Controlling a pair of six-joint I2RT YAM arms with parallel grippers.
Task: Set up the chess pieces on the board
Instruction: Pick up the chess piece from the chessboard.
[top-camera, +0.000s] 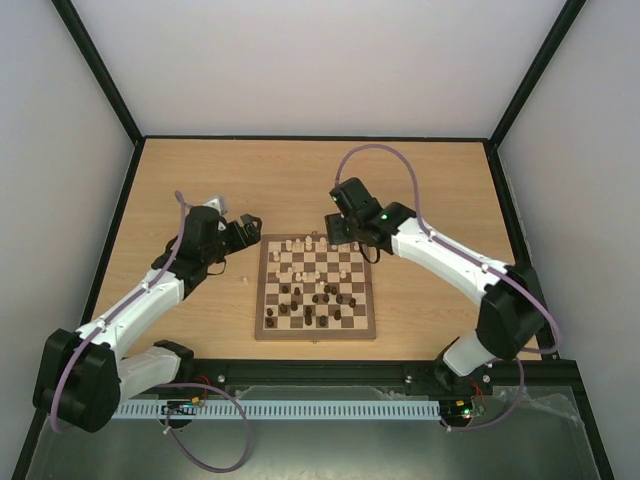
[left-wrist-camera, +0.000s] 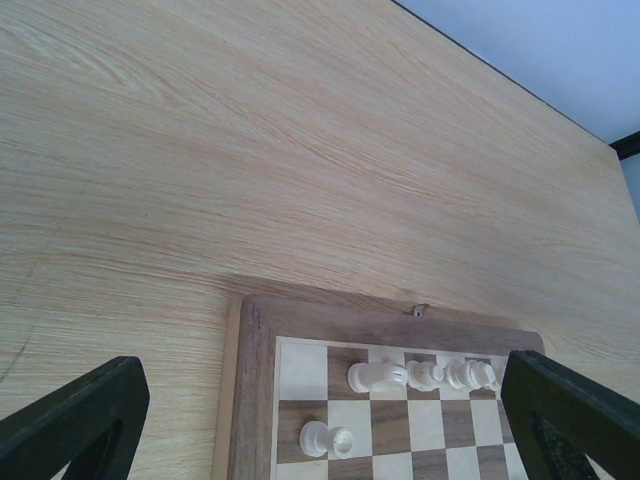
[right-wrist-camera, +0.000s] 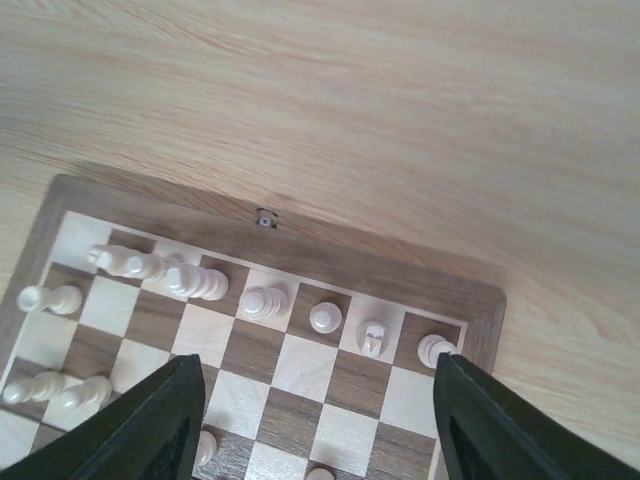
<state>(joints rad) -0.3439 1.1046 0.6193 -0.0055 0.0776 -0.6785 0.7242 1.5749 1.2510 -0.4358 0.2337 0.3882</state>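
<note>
Mid-worktop (top-camera: 200, 180): the board (top-camera: 262, 300), between the two arms. Over its far edge hovers the right gripper (right-wrist-camera: 320, 430), fingers apart, nothing held. The pale pieces (right-wrist-camera: 265, 300) stand in a part-filled row just below and ahead of it. At the far-left corner hangs the left gripper (left-wrist-camera: 320, 430), likewise spread and empty. The dark pieces (top-camera: 320, 298) sit scattered behind the right gripper, toward the arm bases, not ranked. Judgement: setup roughly midway, between picks. Next move calls for a narrow pinch on one stray piece without knocking close neighbours.
</note>
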